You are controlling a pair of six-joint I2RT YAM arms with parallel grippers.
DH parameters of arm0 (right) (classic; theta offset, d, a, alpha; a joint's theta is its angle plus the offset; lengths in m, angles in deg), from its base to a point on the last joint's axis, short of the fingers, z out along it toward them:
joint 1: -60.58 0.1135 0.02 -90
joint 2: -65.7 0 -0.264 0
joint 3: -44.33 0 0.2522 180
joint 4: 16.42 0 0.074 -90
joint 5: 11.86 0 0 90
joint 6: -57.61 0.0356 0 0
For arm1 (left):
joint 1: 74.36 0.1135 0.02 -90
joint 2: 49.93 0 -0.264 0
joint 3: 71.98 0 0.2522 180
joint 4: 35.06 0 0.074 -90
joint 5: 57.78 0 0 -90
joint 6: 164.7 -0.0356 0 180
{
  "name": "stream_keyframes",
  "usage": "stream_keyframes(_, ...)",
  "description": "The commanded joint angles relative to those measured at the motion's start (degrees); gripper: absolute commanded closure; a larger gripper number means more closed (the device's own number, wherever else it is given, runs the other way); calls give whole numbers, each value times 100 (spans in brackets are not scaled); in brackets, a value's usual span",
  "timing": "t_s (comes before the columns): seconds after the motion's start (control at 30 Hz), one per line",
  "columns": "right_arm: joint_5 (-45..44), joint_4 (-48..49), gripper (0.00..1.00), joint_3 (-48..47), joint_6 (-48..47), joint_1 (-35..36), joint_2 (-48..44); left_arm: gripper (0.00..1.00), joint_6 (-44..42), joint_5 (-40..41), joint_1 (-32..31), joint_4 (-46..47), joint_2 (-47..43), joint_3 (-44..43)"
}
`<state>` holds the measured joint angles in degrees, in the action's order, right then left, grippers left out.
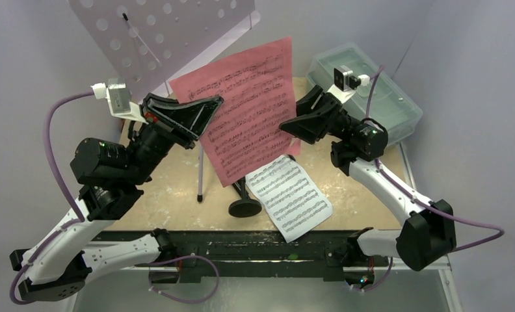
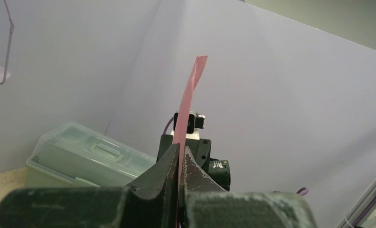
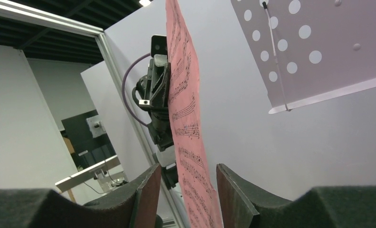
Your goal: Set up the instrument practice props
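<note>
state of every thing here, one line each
pink sheet, held up off the table
left gripper, shut on pink sheet
right gripper, open, fingers either side of pink sheet
white sheet, flat on the table
mic stand, on the table, partly under the sheets
music stand, standing, no sheet on the tray part in view
box, lid on

The left arm [image 1: 73,224] and right arm [image 1: 378,179] share one build: white shell links between bulky black joint housings. A purple cable [image 1: 49,146] loops off each arm. Each wrist carries a white-and-silver camera block [image 1: 118,97]. The left claw [image 1: 209,107] and right claw [image 1: 286,127] are matt black wedges, and their flat finger edges are scuffed pale grey.
</note>
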<state>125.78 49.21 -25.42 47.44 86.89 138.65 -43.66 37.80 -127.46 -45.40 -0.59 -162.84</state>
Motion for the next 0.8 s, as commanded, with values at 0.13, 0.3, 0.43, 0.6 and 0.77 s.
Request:
stream_keyframes(0.13, 5, -132, 69, -684, -170, 158, 171, 100, 50, 233, 19, 63, -109, -22)
stream_keyframes(0.3, -115, -586, 84, -1245, -639, 411, 461, 100, 68, 491, 19, -423, 75, -331)
stream_keyframes(0.43, -353, -792, 100, -1865, -865, 461, 811, 91, 33, 1035, 13, -1216, 166, -736)
stream_keyframes(0.6, -752, -1924, 100, -3096, -1724, 454, 1282, 41, -19, 1922, 19, -2599, 238, -1770)
stream_keyframes(0.77, -788, -2772, 100, -4765, -2344, 462, 2170, 22, -15, 2831, 19, -3696, 103, -2455)
